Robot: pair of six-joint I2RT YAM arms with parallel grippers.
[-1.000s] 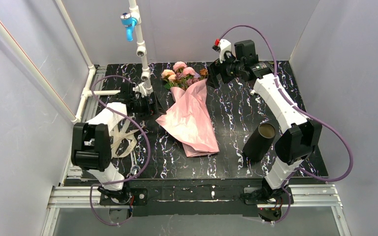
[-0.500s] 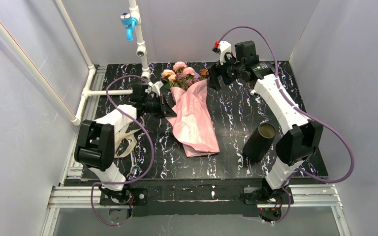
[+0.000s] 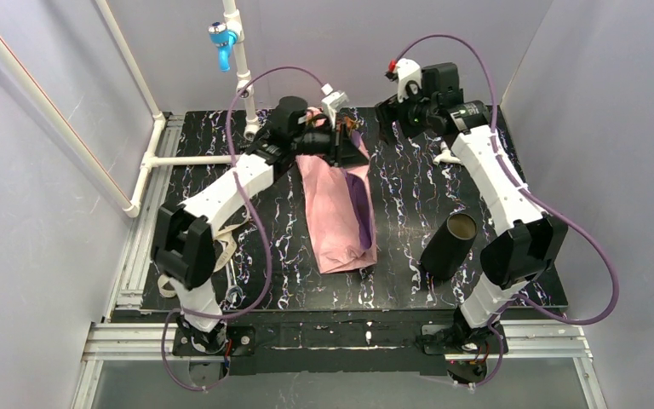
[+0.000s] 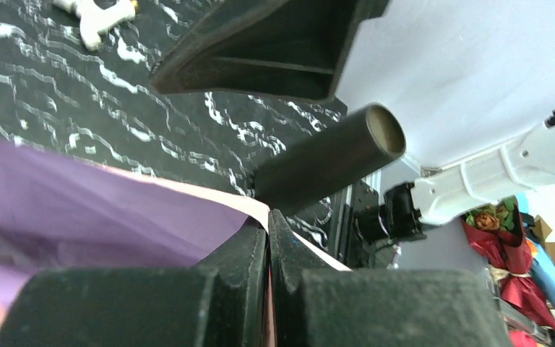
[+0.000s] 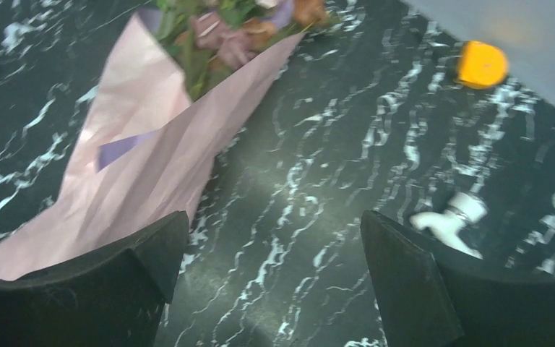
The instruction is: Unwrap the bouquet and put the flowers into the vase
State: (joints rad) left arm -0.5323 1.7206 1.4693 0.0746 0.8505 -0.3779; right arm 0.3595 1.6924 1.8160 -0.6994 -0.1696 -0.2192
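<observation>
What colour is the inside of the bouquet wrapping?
Lilac lining, under the pink outer paper. It shows best in the left wrist view.

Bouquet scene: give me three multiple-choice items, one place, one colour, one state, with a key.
1. The vase is where? A) left of the bouquet B) right of it C) on it
2. The paper is lined in: A) lilac B) green C) yellow
3. The left gripper is: A) open B) shut on the paper C) shut on the vase
Key: B, the top view shows it right of the pink cone; A, purple shows inside the pink; B, it pinches the paper's edge.
</observation>
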